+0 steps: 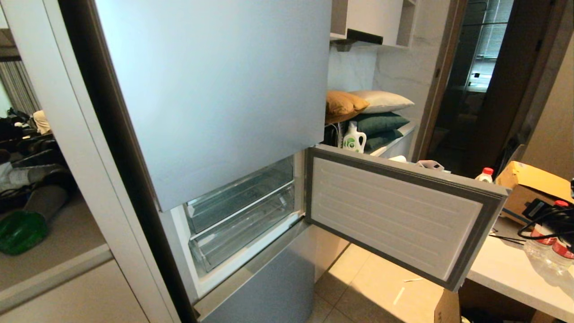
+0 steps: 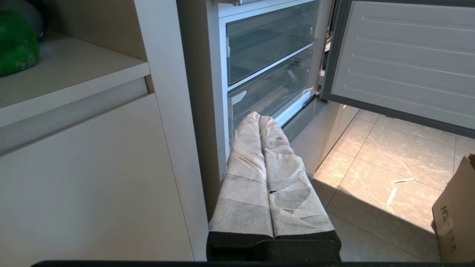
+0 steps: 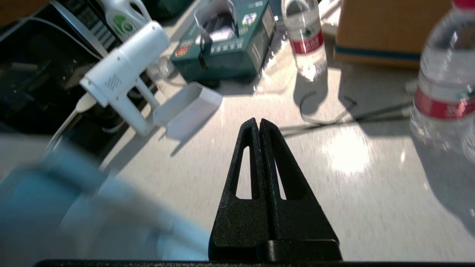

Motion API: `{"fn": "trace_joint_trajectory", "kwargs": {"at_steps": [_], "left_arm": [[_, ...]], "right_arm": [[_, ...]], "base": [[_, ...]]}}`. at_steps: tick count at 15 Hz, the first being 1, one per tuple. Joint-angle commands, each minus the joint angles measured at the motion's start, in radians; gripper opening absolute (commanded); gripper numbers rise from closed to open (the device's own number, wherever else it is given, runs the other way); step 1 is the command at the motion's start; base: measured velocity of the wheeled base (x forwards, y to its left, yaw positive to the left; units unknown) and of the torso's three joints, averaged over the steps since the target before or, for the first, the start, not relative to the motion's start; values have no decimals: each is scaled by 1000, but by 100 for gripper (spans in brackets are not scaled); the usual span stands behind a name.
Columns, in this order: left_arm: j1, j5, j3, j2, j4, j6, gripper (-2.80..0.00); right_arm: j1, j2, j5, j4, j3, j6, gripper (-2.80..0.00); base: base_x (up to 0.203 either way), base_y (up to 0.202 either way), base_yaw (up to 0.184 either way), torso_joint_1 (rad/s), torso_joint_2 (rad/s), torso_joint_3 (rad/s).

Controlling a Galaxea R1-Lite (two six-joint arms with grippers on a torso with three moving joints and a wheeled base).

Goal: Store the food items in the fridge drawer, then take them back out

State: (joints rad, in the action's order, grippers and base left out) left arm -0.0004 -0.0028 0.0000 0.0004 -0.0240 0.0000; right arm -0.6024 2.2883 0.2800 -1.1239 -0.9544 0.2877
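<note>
A glossy green bell pepper (image 1: 20,231) lies on the low shelf left of the fridge and also shows in the left wrist view as the pepper (image 2: 15,44). The fridge's middle compartment stands open with two clear plastic drawers pushed in, the upper drawer (image 1: 240,193) above the lower drawer (image 1: 242,233); both look empty. My left gripper (image 2: 259,118), its fingers wrapped in white tape, hangs shut and empty low in front of the lower drawer (image 2: 271,91). My right gripper (image 3: 257,121) is shut on nothing above the white counter (image 3: 356,193). Only my right arm shows in the head view.
The compartment's door (image 1: 394,211) swings out to the right, over the tiled floor. The counter (image 1: 506,264) on the right carries water bottles (image 3: 304,33), a green box (image 3: 226,40), a white handheld device (image 3: 122,70), cables and a cardboard box (image 1: 533,184). Another carton (image 2: 456,211) stands on the floor.
</note>
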Motion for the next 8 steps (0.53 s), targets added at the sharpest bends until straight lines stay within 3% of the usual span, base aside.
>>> {"fn": "trace_joint_trajectory", "kwargs": {"at_steps": [1,4,8], "left_arm": [[0,0,11,0,-1,0,-280],[-1,0,11,0,-1,0,-280],[0,0,11,0,-1,0,-280]], "right_arm": [[-2,76,35,-7,-72,5,-280],[-2,62,167,-6,-46,7,-280],[0,24,256,-4,-6,16,-280]], "base": [[0,0,0,0,0,0],[0,0,0,0,0,0],[0,0,0,0,0,0]]}}
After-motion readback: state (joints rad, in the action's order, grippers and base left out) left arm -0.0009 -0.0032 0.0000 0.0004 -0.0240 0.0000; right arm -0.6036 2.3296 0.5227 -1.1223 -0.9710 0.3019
